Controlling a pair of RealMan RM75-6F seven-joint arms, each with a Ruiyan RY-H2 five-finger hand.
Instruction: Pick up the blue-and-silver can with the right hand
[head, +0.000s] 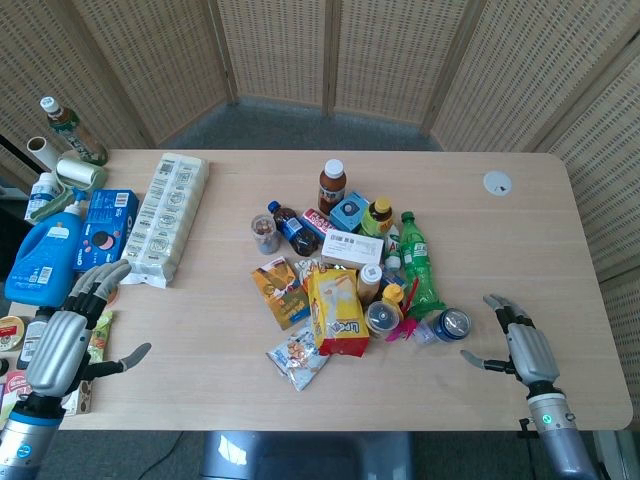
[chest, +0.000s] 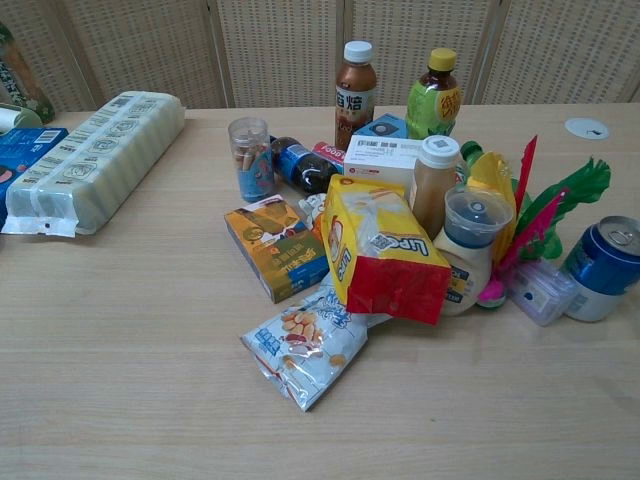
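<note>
The blue-and-silver can (head: 451, 324) stands upright at the right edge of the pile of groceries; the chest view shows the can (chest: 604, 268) at its far right. My right hand (head: 522, 345) hovers open over the table to the right of the can, a short gap away, fingers spread and thumb pointing toward it. Open and holding nothing, my left hand (head: 66, 338) hangs over the table's front left corner. Neither hand appears in the chest view.
A small clear box (head: 424, 331) and a green-and-pink toy (head: 428, 297) lie just left of the can. A yellow snack bag (head: 337, 311), bottles and boxes fill the middle. A plastic-wrapped pack of tissue paper and a blue detergent jug (head: 48, 248) sit at left. A white disc (head: 496, 181) lies far right.
</note>
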